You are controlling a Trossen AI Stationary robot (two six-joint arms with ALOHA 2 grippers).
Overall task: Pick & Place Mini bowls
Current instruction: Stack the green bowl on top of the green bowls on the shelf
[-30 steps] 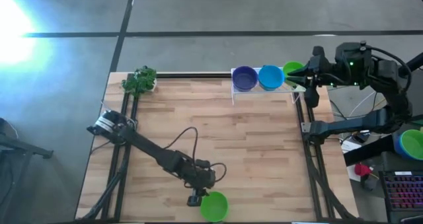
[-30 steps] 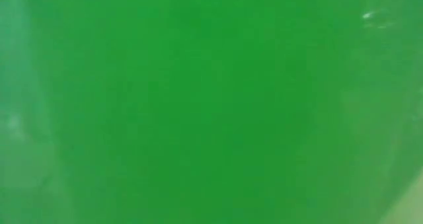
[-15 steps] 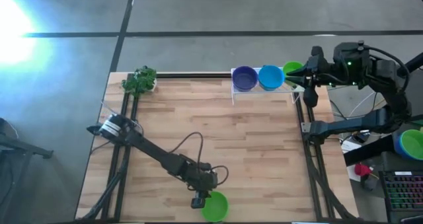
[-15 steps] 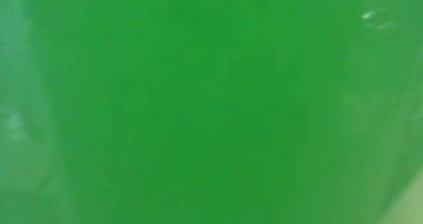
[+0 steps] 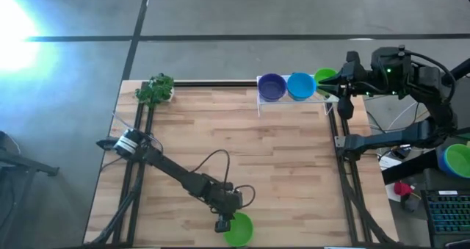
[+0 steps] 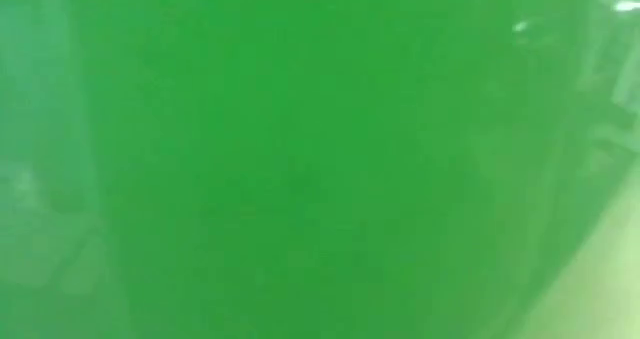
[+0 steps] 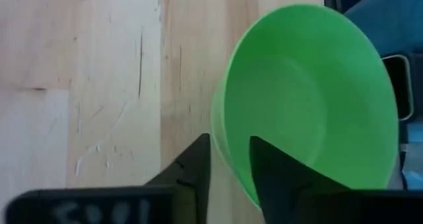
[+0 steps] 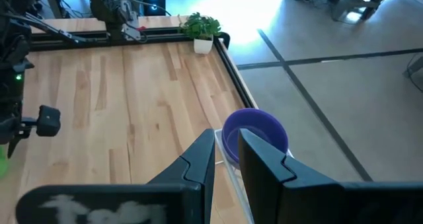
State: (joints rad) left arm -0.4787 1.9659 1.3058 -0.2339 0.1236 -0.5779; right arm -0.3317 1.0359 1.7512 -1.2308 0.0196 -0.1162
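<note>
Left gripper [image 7: 228, 178] fingers straddle the rim of one green bowl [image 5: 238, 228], not fully closed; rack [image 5: 294, 98] holds three bowls.

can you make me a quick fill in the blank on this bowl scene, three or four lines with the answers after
1. The left end effector has its fingers on either side of the rim of a ____ mini bowl at the table's near edge.
2. On the white rack at the far edge, the purple bowl sits next to a ____ bowl.
3. The leafy toy plant stands at the far ____ corner of the table in the high view.

Missing words: green; blue; left
</note>
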